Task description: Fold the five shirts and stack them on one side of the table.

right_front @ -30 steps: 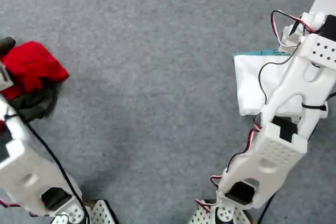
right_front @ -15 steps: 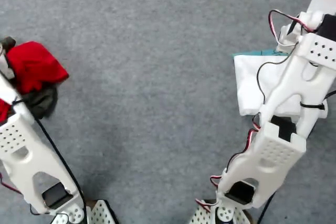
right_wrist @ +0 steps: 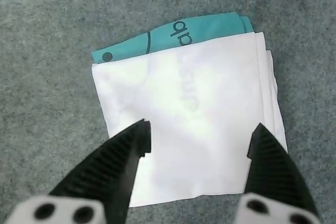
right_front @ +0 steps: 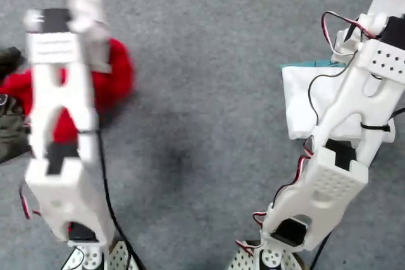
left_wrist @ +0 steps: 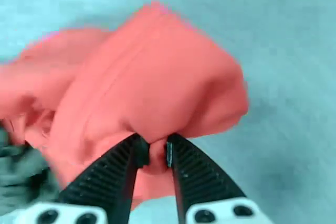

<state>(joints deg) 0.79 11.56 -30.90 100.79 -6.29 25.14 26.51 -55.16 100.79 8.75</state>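
While in left gripper (left_wrist: 154, 148), red shirt (left_wrist: 157, 77) (bunched) long side-to-side.

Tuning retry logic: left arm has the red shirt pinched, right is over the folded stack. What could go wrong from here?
1. The left end effector grips just a small fold of the bunched red shirt, so it might slip free.
2. The dark shirt lies against the red one and may drag along.
3. The right end effector hangs open over the white shirt on the teal shirt. A nudge could skew that stack.
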